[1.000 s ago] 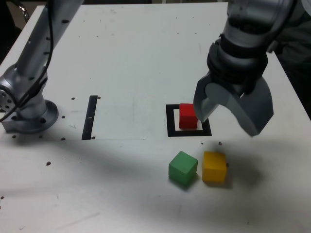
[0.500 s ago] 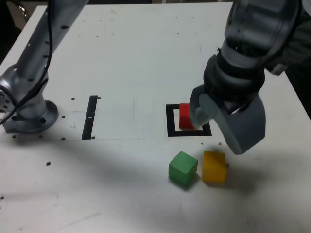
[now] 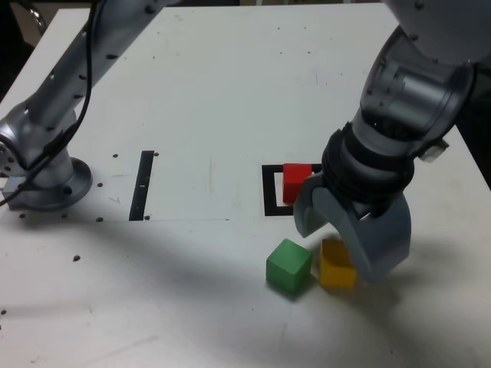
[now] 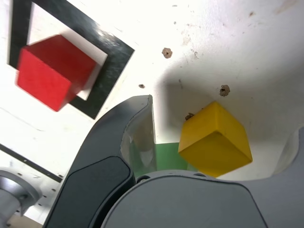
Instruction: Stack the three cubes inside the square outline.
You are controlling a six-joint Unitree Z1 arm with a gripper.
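At the exterior view's left, well apart from the square outline (image 3: 269,192), we see the round base (image 3: 50,190) of the Unitree Z1, its arm reaching over the worktop (image 3: 184,307). Nearer the outline, on its left side, lies a straight black strip (image 3: 142,185).

Inside the outline sits the red cube (image 3: 297,182), upright on the white centre; we take it as the bottom block of the stack, with two cubes to add.

Just below the outline in the exterior view we find the green cube (image 3: 289,264), turned corner-on. The yellow cube (image 3: 335,264) stands beside it to the right, also below the outline and outside the frame, partly behind the tool (image 3: 341,253).

The tool is spread wide and empty, over the area just below the outline. Our wrist view shows the yellow cube lying between the two fingers, in front of the palm, with no grip on it. We judge it the next pick. It has no long axis, but its faces look skewed to the line between the fingers, so a slight wrist turn may be needed.

What stands in the way, we judge, is the green cube: the wrist view shows it partly hidden behind one finger, which could knock it on the way down.
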